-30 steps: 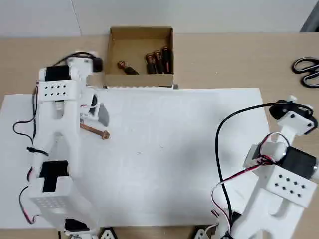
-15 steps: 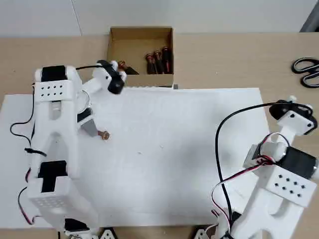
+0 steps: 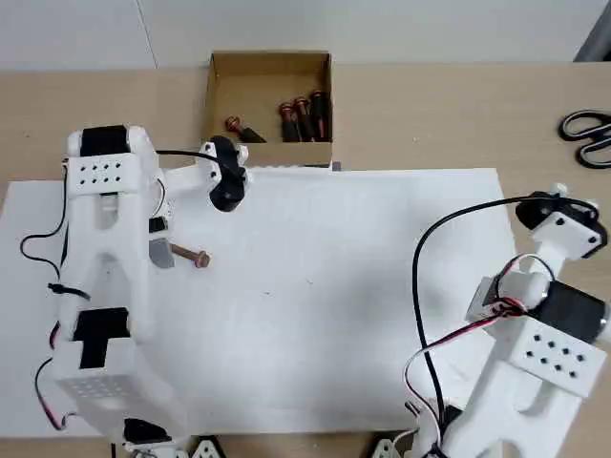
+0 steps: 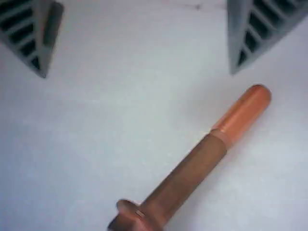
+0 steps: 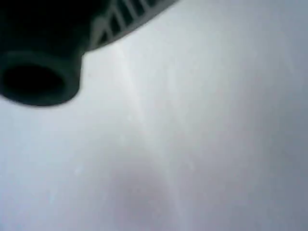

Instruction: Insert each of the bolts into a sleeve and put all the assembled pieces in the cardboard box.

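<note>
While the left gripper [image 4: 139,72] hangs over the white sheet [image 3: 334,315] with its ribbed grey fingers [image 4: 29,33] spread wide and holding nothing, I judge I'm at the pick-up of the loose bolt [image 4: 192,168]. It lies flat on the sheet, just off the line between the fingertips and well apart from the cardboard box [image 3: 267,153]. It's a smooth copper-toned cylinder, flanged at one end and brighter at the tip; whether it's bare or already sleeved I can't tell. Next I must lower and close squarely across the shank, since round metal may roll.
</note>
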Available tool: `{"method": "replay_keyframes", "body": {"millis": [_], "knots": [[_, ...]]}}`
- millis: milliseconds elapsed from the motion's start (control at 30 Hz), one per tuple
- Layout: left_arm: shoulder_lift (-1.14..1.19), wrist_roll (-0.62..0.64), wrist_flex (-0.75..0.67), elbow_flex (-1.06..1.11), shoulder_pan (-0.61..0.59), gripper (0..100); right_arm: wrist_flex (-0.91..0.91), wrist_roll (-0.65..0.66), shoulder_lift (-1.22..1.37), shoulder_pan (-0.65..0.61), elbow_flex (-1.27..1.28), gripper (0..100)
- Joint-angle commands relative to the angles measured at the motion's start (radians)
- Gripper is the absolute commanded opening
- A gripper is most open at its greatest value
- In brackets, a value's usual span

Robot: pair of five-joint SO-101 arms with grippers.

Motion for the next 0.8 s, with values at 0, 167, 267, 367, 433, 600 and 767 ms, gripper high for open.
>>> {"method": "replay_keyframes", "body": {"millis": [0, 167, 267, 367, 433, 600, 767], "knots": [[-0.015, -0.166, 0.026, -0.027, 0.029, 22, -0.018, -0.002, -0.022, 0.007, -0.006, 0.4], [0.032, -0.169, 0.026, -0.027, 0.077, 22, -0.018, -0.003, -0.022, 0.007, -0.006, 0.4], [0.083, -0.181, 0.026, -0.033, 0.089, 22, -0.018, -0.003, -0.022, 0.007, -0.006, 0.4], [0.123, -0.209, 0.023, -0.033, 0.091, 22, -0.018, -0.003, -0.022, 0.007, -0.006, 0.4], [0.143, -0.21, 0.008, -0.033, 0.089, 22, -0.018, -0.003, -0.022, 0.007, -0.006, 0.4], [0.189, -0.21, -0.04, -0.033, 0.087, 22, -0.018, -0.003, -0.022, 0.007, -0.006, 0.4], [0.236, -0.21, -0.08, -0.033, 0.087, 22, -0.018, -0.003, -0.022, 0.007, -0.006, 0.4]]}}
